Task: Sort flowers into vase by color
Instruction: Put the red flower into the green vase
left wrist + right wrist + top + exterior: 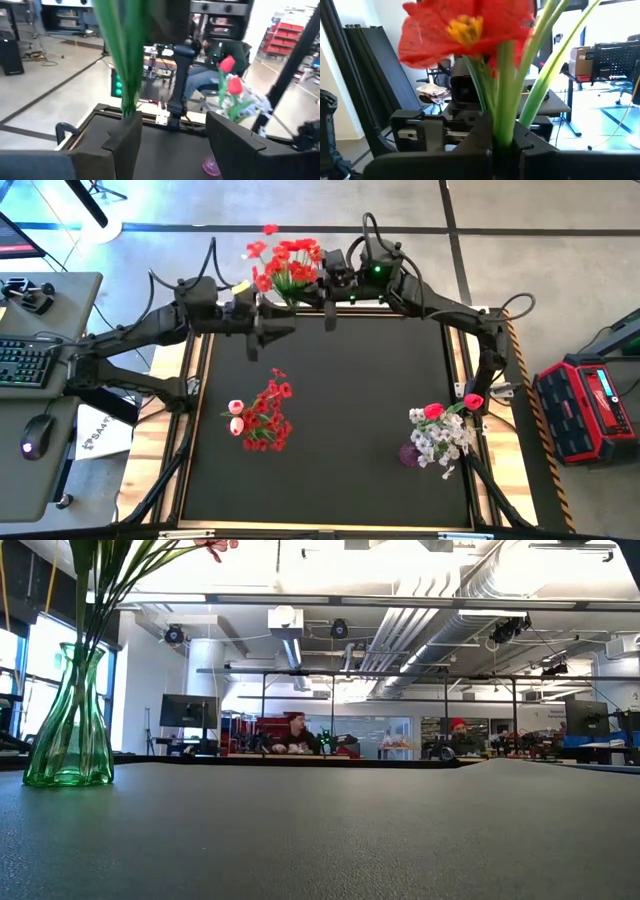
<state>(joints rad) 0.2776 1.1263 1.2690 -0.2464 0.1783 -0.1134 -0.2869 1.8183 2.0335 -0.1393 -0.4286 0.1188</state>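
Two end effectors: right clamps red flower stems; left parted beside them.

The centre of my black table lies open for passage. Obstacles: the red flowers in my right gripper at the far edge, the green vase of red flowers centre-left, and the pink-and-white bunch near right.

No legible text in any view. White paper sheet on floor by table's left edge has dark logo/print, too small to read. Red toolbox at right carries white mark on lid, also unreadable.
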